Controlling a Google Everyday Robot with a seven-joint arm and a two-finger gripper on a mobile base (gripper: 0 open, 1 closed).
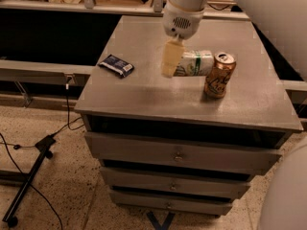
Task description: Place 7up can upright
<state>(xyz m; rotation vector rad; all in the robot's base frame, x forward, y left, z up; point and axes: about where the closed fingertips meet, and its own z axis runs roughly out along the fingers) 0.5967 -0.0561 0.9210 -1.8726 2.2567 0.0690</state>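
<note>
7up can (195,63) sideways mid-table (139,92), hand (173,67) at end

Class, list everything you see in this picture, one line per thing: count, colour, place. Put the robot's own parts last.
7up can: one, white-silver with green, on its side in the gripper, over the cabinet top.
gold-orange can: one, gold-orange, upright on the cabinet top, right of the 7up can.
blue packet: one, blue, flat on the cabinet top's left part.
drawer cabinet: one, grey, centre of the view.
stand: one, black, on the floor at left.
arm: one, white, reaching in from upper right.
gripper: one, cream, shut on the 7up can's left end.
</note>
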